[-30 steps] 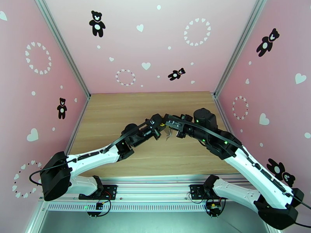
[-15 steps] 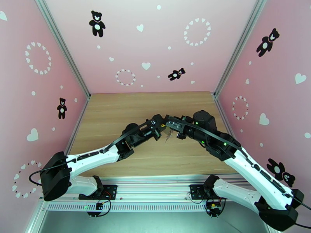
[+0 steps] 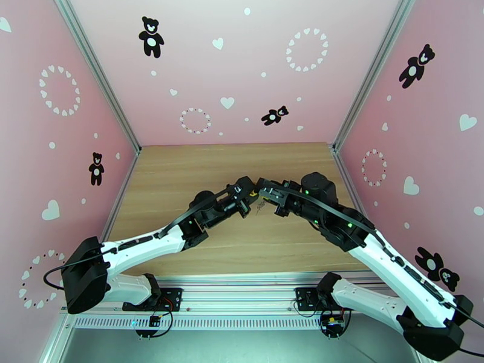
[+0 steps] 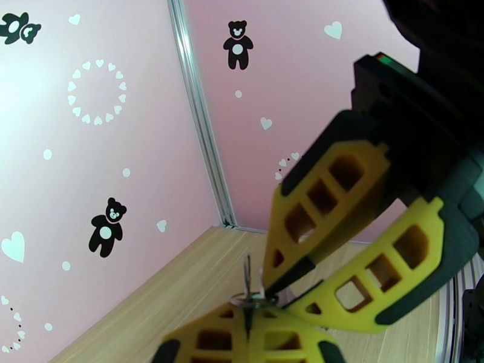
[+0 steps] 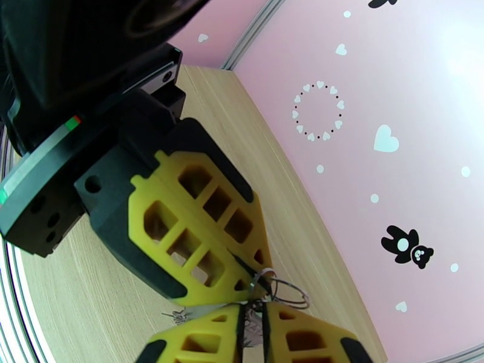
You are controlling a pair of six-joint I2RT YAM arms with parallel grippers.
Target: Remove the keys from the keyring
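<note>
The left arm (image 3: 145, 243) and the right arm (image 3: 393, 261) both have white shells and black joints. Thin black cables (image 3: 60, 267) run along them, and tiny green lights (image 3: 351, 224) glow. The fingers (image 5: 193, 225) are yellow with square holes and black edges.

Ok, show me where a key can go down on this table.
Bare wood: the far strip of table by the back wall, and the near strip before the front rail. Crowded mid-table, where left claw and right claw meet at the keyring.

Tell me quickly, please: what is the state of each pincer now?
Left pincer: closed on the keyring.
Right pincer: closed on the same keyring, from the opposite side.
</note>
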